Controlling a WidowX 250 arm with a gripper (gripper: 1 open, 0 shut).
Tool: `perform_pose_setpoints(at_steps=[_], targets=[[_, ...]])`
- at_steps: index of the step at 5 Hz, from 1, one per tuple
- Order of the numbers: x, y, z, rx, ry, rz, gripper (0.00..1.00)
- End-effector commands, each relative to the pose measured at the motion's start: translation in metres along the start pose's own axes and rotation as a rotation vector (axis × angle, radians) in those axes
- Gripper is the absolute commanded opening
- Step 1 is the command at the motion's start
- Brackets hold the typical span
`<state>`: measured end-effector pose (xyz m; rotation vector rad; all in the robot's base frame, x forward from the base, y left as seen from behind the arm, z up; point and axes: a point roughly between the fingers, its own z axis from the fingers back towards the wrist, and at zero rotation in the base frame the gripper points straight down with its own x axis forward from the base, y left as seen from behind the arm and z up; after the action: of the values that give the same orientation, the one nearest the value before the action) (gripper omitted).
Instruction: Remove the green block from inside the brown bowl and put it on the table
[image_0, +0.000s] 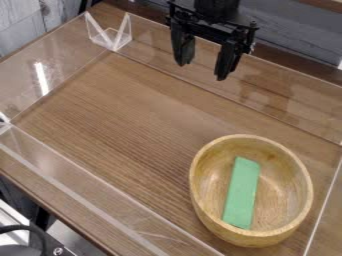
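The robot gripper is open.
It hangs at the top of the view, its two dark fingers apart.

— What colour is the claw?
— Black all over, the darkest thing near the far edge.
— And the tabletop below it?
— Warm brown wood, with faint streaks of grain in slightly different browns.
— What about the bowl, off to the lower right of the claw?
— Light tan, a pale honey shade along the rim, with a creamier yellow-beige inside.
— Is the block in it patterned?
— No, plain bright green, one even colour, leaning a little towards mint.
— And the small stand-like piece to the left of the claw?
— Whitish and see-through, with brown showing through it.
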<state>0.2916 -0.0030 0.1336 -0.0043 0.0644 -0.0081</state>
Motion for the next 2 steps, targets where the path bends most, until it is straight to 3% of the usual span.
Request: perform_pose_setpoints(at_steps=[1, 2], targets=[[-0.013, -0.017, -0.008, -0.014, 0.018, 0.019, 1.0], [-0.037, -0.045, -0.02, -0.032, 0.038, 0.029, 1.0]])
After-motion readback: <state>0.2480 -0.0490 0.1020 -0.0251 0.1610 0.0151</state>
